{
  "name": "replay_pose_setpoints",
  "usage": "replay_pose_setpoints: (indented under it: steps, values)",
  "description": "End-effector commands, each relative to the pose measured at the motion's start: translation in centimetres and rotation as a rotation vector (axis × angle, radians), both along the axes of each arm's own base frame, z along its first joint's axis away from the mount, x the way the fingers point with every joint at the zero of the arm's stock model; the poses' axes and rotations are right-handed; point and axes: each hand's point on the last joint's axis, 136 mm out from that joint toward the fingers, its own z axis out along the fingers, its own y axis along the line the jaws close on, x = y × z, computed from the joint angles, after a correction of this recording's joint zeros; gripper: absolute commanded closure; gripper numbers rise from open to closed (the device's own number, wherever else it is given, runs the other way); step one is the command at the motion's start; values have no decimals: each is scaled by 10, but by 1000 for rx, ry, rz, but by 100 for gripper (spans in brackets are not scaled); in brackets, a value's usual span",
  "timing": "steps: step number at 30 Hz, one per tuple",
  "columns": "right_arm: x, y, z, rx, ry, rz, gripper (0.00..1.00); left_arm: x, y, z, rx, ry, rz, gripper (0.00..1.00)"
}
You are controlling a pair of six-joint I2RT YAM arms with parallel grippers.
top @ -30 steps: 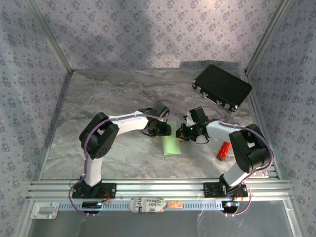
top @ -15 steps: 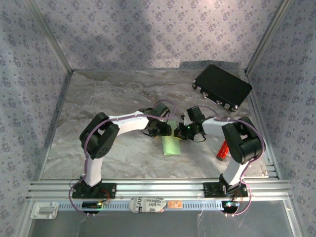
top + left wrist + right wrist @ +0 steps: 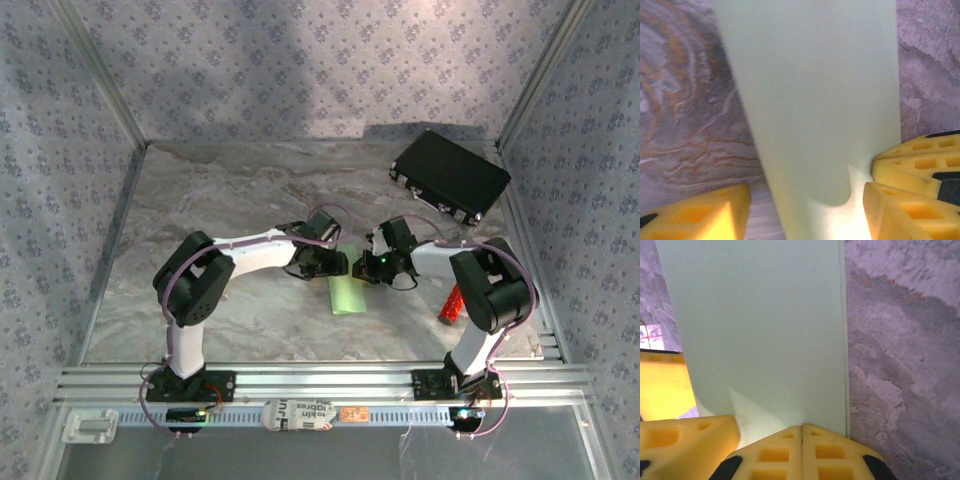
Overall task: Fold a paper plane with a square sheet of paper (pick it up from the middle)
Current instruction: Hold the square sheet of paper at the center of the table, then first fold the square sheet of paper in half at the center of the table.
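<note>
Across the marbled tabletop (image 3: pixel 220 200), toward the far right corner: a black case (image 3: pixel 450 176), closed. At the centre, flat on the tabletop between the two arms: the square sheet of paper (image 3: pixel 347 293), now a narrow pale green strip with a doubled edge. Near its middle, from the left: the left tool (image 3: pixel 802 212), released, yellow fingers spread either side of the strip. Opposite: the right tool (image 3: pixel 802 432), clenched, tips pressed together at the strip's edge. Beside the right arm: a small red cylinder (image 3: pixel 453 303).

left arm (image 3: pixel 255 250) inward, jaws apart | right arm (image 3: pixel 437 256) inward, jaws closed
</note>
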Motion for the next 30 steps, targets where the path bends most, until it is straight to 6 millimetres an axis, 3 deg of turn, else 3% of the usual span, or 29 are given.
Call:
replay_pose_setpoints:
  steps: [1, 3, 7, 11, 13, 22, 30]
  values:
    - [-35, -34, -52, -205, 148, -25, 100, 8, 3, 34, -107, -49, 44, 36]
    - [-33, -35, -51, -212, 144, -29, 100, 9, 0, 47, -190, -57, 59, 38]
    - [-32, -35, -51, -217, 143, -33, 100, 7, -13, 65, -381, -30, 57, 62]
    - [-32, -36, -51, -221, 144, -36, 100, 3, -24, 61, -485, 21, 48, 92]
    - [-33, -37, -52, -224, 145, -37, 100, 0, -26, 53, -500, 47, 53, 100]
    - [-34, -37, -53, -228, 149, -37, 100, -7, -30, 35, -505, 97, 18, 100]
    - [-35, -39, -54, -234, 152, -38, 100, -9, -18, 10, -444, 126, 37, 100]
